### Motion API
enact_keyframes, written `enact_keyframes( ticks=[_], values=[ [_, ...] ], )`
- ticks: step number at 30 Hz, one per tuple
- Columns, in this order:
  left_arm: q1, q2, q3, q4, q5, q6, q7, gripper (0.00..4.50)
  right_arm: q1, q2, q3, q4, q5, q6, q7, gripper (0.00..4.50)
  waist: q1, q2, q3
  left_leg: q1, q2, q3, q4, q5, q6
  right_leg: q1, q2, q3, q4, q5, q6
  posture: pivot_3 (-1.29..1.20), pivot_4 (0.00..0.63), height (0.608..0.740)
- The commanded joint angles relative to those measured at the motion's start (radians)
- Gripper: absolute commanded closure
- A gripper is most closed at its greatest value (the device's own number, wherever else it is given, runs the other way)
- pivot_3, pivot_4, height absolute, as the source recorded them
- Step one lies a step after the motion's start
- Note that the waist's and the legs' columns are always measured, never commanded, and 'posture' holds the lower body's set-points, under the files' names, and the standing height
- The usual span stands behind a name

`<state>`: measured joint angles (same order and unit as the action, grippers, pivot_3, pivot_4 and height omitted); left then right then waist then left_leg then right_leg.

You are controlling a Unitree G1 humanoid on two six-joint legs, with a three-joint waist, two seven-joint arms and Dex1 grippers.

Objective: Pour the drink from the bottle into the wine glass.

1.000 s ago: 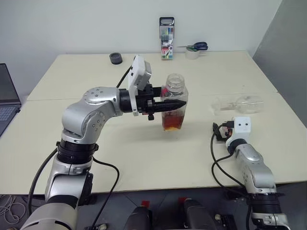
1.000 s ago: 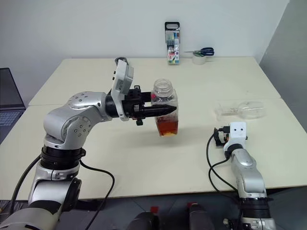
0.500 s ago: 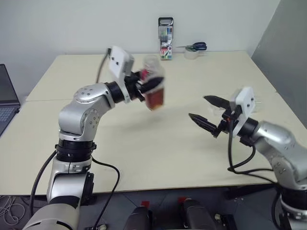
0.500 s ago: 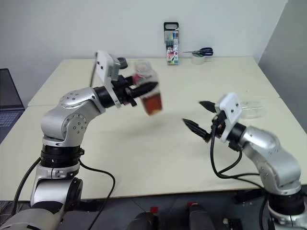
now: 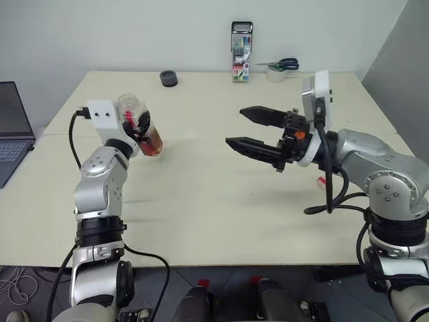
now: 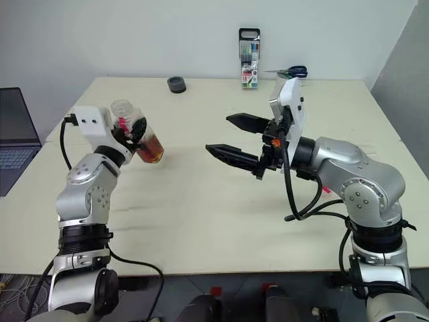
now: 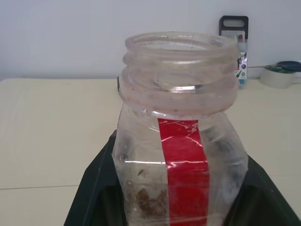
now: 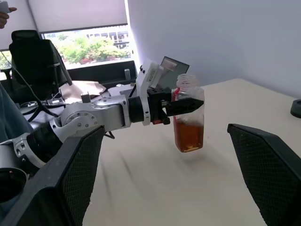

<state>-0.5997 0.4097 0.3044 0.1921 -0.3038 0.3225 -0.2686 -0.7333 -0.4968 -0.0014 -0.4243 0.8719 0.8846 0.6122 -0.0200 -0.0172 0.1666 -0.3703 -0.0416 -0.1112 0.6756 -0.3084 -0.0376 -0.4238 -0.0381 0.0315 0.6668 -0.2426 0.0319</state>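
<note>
Left tool (image 8: 186, 106) gripping uncapped bottle (image 7: 181, 141), amber drink (image 8: 189, 134) low inside

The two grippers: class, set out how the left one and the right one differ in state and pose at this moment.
1. The left gripper is shut on the bottle; the right gripper holds nothing, its jaws wide open.
2. The left gripper is out at the robot's left side; the right gripper hangs over the middle of the table, pointing toward the left one.
Shared: both are raised off the table, each with two black fingers.
</note>
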Motion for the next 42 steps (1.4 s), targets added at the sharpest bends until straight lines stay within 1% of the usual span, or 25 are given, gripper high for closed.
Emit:
enact_keyframes(
  ticks=[1, 9, 19, 20, 22, 25, 27, 31, 36, 40, 42],
  values=[
    [-0.015, 0.023, 0.022, 0.014, -0.004, -0.095, -0.037, 2.66, -0.01, 0.007, -0.006, -0.01, -0.012, -0.027, 0.005, 0.04, 0.0, 0.0, 0.0, 0.0, 0.0, 0.0, 0.0, 0.0, 0.0, 0.0, 0.0, 0.0, 0.0, 0.0, 0.0, 0.0, 0.15, 0.74],
    [-0.026, 0.018, 0.019, 0.16, -0.002, -0.184, -0.088, 2.66, -0.006, 0.041, -0.009, -0.023, -0.025, -0.025, -0.031, 0.04, -0.005, 0.0, 0.0, 0.0, 0.0, 0.001, 0.0, 0.0, 0.0, 0.0, 0.0, 0.0, -0.001, 0.0, 0.0, 0.0, 0.15, 0.74],
    [-0.055, 0.01, 0.005, 0.29, 0.013, -0.251, -0.098, 2.66, 0.01, 0.044, -0.018, -0.031, -0.029, -0.028, -0.061, 0.04, -0.005, 0.0, 0.0, 0.0, 0.0, 0.001, 0.0, -0.001, 0.001, 0.0, 0.0, 0.0, -0.001, 0.0, 0.0, 0.0, 0.15, 0.74],
    [-0.056, 0.01, 0.006, 0.296, 0.012, -0.252, -0.099, 1.99, 0.01, 0.046, -0.018, -0.03, -0.031, -0.03, -0.064, 0.0, -0.005, 0.0, 0.0, 0.0, 0.0, 0.001, 0.0, -0.001, 0.001, 0.0, 0.0, 0.0, -0.001, 0.0, 0.0, 0.0, 0.15, 0.74],
    [-0.056, 0.009, 0.004, 0.298, 0.015, -0.25, -0.095, 1.48, 0.013, 0.047, -0.019, -0.025, -0.036, -0.035, -0.068, 0.0, -0.006, 0.0, 0.0, 0.0, 0.0, 0.001, 0.0, -0.001, 0.001, 0.0, 0.0, 0.0, -0.001, 0.0, 0.0, 0.0, 0.15, 0.74],
    [-0.044, 0.004, 0.001, 0.289, 0.017, -0.245, -0.09, 0.54, 0.022, 0.047, -0.016, -0.024, -0.043, -0.043, -0.071, 0.0, -0.006, 0.0, 0.0, 0.0, 0.0, 0.001, 0.0, -0.001, 0.001, 0.0, 0.0, 0.0, -0.001, 0.0, 0.0, 0.0, 0.15, 0.74],
    [-0.029, 0.0, 0.002, 0.279, 0.016, -0.241, -0.086, 0.01, 0.029, 0.048, -0.013, -0.025, -0.05, -0.049, -0.076, 0.0, -0.006, 0.0, 0.0, 0.0, 0.0, 0.001, 0.0, -0.001, 0.001, 0.0, 0.0, 0.0, -0.001, 0.0, 0.001, 0.0, 0.15, 0.74],
    [0.03, -0.017, -0.004, 0.214, 0.013, -0.213, -0.067, 0.01, 0.062, 0.048, -0.014, -0.032, -0.069, -0.062, -0.084, 0.0, -0.007, 0.0, 0.0, 0.0, 0.0, 0.001, -0.001, -0.001, 0.002, 0.0, 0.0, 0.001, -0.002, 0.0, 0.0, 0.0, 0.15, 0.74],
    [0.152, -0.048, -0.008, 0.067, 0.0, -0.13, -0.023, 0.01, 0.12, 0.059, -0.016, -0.064, -0.077, -0.069, -0.115, 0.0, -0.007, 0.0, 0.0, 0.0, 0.0, 0.001, -0.001, -0.001, 0.002, 0.0, 0.0, 0.001, -0.002, 0.0, 0.001, 0.0, 0.15, 0.74],
    [0.275, -0.079, -0.008, -0.109, -0.02, -0.034, 0.017, 0.01, 0.161, 0.064, -0.022, -0.103, -0.077, -0.065, -0.151, 0.0, -0.006, 0.0, 0.0, 0.0, 0.001, 0.001, -0.001, -0.002, 0.003, 0.0, 0.0, 0.001, -0.002, 0.0, 0.001, 0.0, 0.15, 0.74],
    [0.343, -0.077, -0.01, -0.205, -0.031, 0.024, 0.019, 0.01, 0.192, 0.065, -0.037, -0.127, -0.07, -0.055, -0.18, 0.0, -0.007, 0.0, 0.0, 0.0, 0.001, 0.001, -0.001, -0.002, 0.003, 0.0, 0.0, 0.001, -0.002, 0.0, 0.001, 0.0, 0.15, 0.74]
  ],
)
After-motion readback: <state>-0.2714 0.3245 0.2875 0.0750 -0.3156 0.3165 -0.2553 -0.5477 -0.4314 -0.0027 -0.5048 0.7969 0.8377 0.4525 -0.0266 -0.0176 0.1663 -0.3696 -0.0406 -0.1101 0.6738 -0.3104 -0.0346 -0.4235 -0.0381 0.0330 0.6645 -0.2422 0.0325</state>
